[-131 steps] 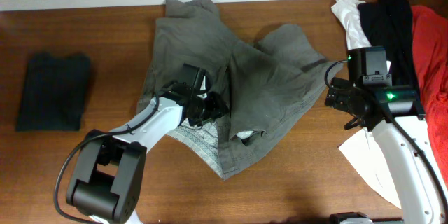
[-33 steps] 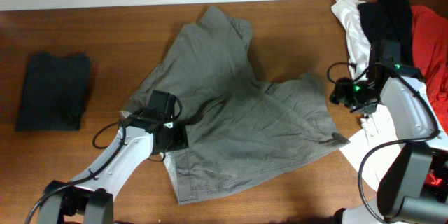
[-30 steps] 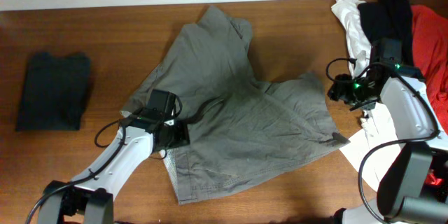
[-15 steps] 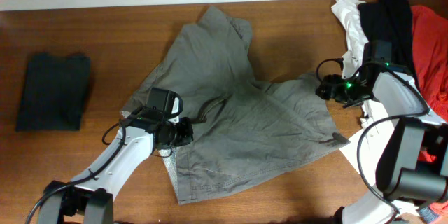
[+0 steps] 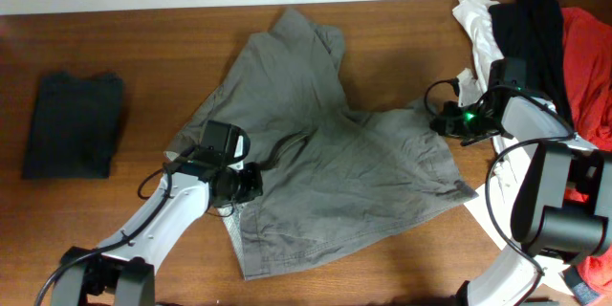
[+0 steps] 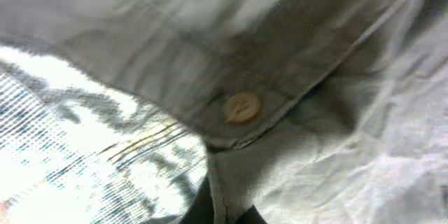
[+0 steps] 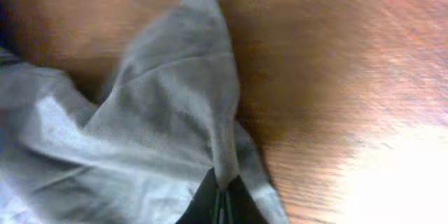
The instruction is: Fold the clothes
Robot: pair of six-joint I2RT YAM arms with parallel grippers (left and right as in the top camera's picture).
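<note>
Wooden bench (image 5: 143,48) carries the clothes (image 5: 325,153) at its middle, now opened out nearly flat from a crumpled heap. Left fingers (image 5: 247,180) pinch the buttoned waistband (image 6: 241,108). Right fingers (image 5: 445,120), having slid in from the side pile (image 5: 545,29), pinch the hem corner (image 7: 203,14). Folding can likely begin.

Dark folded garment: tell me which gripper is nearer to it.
Left. The left gripper holds the clothes at their edge toward the dark garment; the right gripper holds their far edge.
</note>
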